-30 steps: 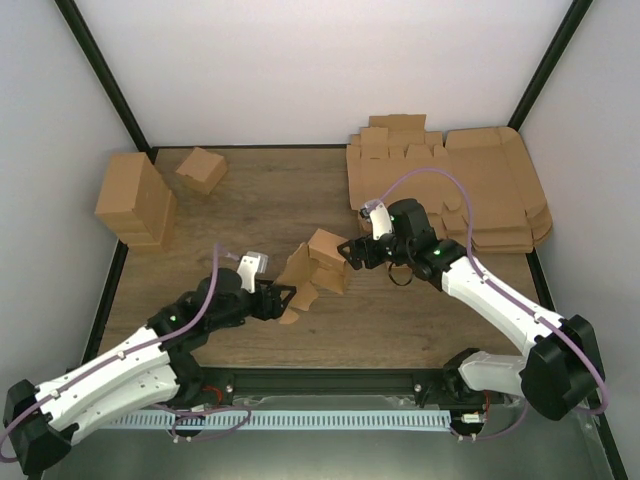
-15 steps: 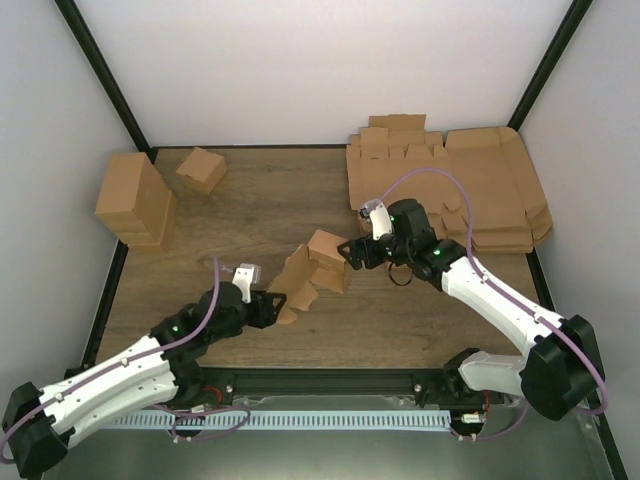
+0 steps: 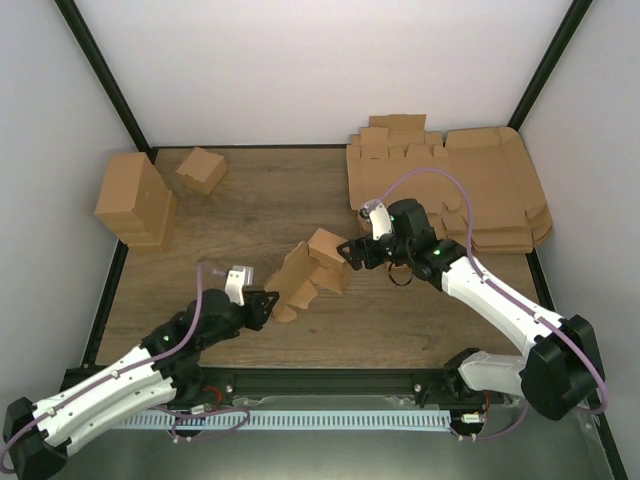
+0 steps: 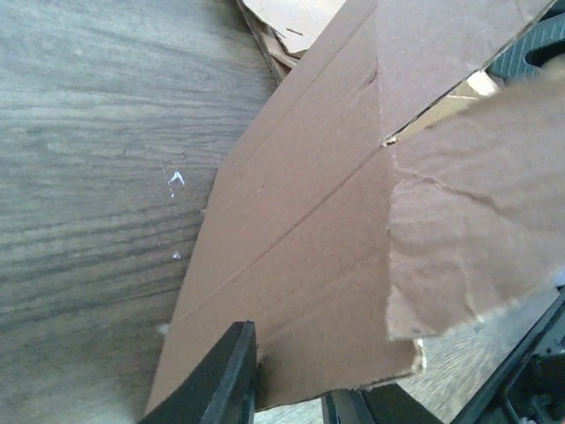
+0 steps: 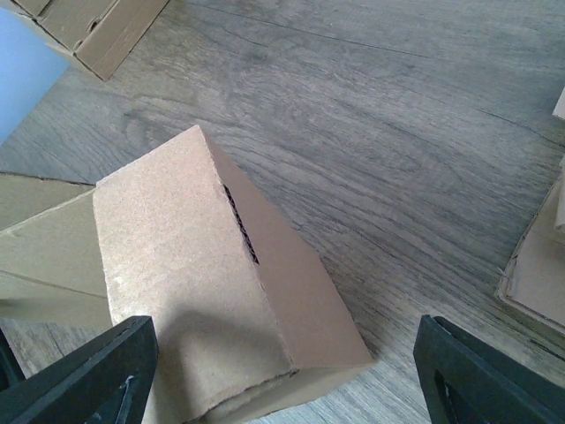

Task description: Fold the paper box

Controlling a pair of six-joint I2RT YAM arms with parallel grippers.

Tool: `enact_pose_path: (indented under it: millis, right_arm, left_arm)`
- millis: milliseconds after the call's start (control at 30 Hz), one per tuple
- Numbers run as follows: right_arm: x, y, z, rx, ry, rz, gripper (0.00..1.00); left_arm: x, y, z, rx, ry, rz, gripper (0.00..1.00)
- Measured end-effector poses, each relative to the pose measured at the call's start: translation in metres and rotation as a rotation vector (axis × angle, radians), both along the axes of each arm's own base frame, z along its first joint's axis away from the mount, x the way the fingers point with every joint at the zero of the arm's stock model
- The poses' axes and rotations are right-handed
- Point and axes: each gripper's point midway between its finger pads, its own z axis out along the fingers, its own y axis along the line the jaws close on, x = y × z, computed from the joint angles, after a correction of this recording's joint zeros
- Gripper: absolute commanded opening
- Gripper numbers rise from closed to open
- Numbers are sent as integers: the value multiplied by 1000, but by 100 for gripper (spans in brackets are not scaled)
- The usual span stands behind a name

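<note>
Left gripper (image 3: pixel 265 303): jaws narrow, straddling the bottom edge of a loose flap. In the left wrist view one black finger (image 4: pixel 225 375) lies against the flap face and the other sits just under the edge. Cannot tell if it actually bites the cardboard.

Right gripper (image 3: pixel 349 252): spread wide, not gripping. The right wrist view shows the folded body between its fingers, with a clear gap on one side.

The plain brown die-cut cardboard paper box (image 3: pixel 312 268) is mid-table on the wood-grain table (image 3: pixel 250 205), between the two arms. It is half formed: a closed block-like part sits on the right gripper's side, and unfolded flaps fan out toward the left gripper. One flap edge looks ragged in the left wrist view.

Also there:
- a tall brown cardboard block (image 3: pixel 135 200) at back left
- a small finished brown carton (image 3: pixel 202 168) beside it
- a stack of large flat brown sheets (image 3: pixel 450 185) at back right

The first two are well apart from the work; the stack is close to it.

Risks, as judged:
- **Slip:** the left hold is only on the flap's very edge, so a pull could slip off or tear the already frayed flap.
- **Sliding:** with the right jaws unclenched, nothing pins the body, so folding force from the left would likely slide or tip the whole box instead of creasing it.
- **Wrong crease:** the flap shows several score lines, so the bend may land on the wrong one.
</note>
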Motion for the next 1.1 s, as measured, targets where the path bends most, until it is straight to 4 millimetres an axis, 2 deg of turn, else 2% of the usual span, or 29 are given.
enact_pose_path:
  millis: [33,67,200,300,467,600,700,833,967,1100]
  right_arm:
    - [0,0,0,0,0,1,83]
    - [0,0,0,1,1,1,83]
    - [1,1,3,12,-4,-4,83]
    - [5,2,8,17,-15,-15,83]
    - [14,-1,9,-3,-21,-55,84]
    - [21,-10,5,-31,-12,-96,84]
    - [25,-18,0,-48,6,-121,82]
    - [25,-21,-11,-65,43,-122,81]
    - [8,-16,-21,-37,71,-55,78]
    - [-9,-12,-38,-14,114,-3,77]
  left_arm:
    - [0,-1,0,1,-3,-6,5]
    - [-1,-1,1,-1,-1,-9,4]
    - [-3,-3,8,22,0,-30,4]
    - [-1,-9,29,55,25,-45,4]
    - [11,-30,69,149,88,-77,4]
    - [17,-46,87,231,174,-111,4]
    - [10,-56,88,262,249,-168,4]
    - [-2,-58,89,310,334,-229,4]
    - [-7,-61,92,381,382,-283,6]
    - [-10,-59,80,478,423,-336,6]
